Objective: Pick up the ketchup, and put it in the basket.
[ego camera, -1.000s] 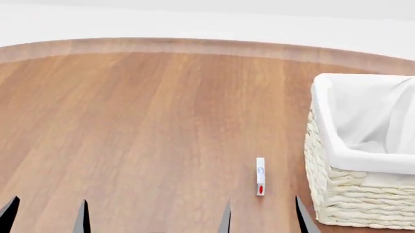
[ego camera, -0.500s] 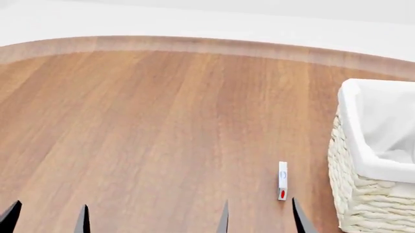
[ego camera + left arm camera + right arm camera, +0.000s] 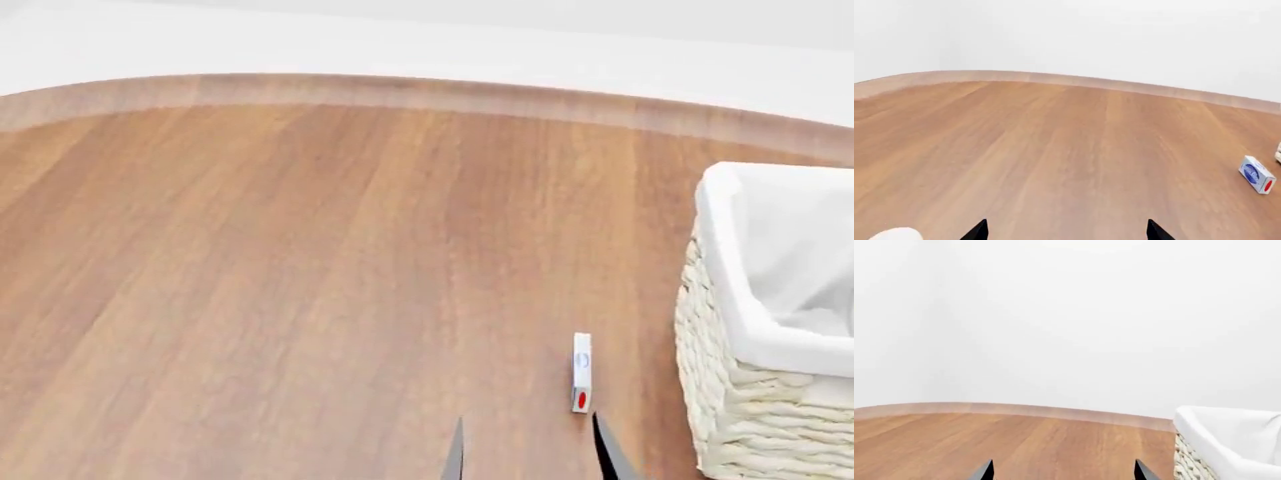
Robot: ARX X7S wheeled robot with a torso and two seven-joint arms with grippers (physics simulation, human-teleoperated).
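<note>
With the ketchup in view left of the basket, both pincers [image 3: 525, 450] wide and empty, the robot should reach for the ketchup.

Right gripper [image 3: 525, 455] pokes in at 6 o'clock in the head view, dark fingertips [image 3: 455, 452] apart; left gripper [image 3: 1064, 231] likewise spread.
</note>
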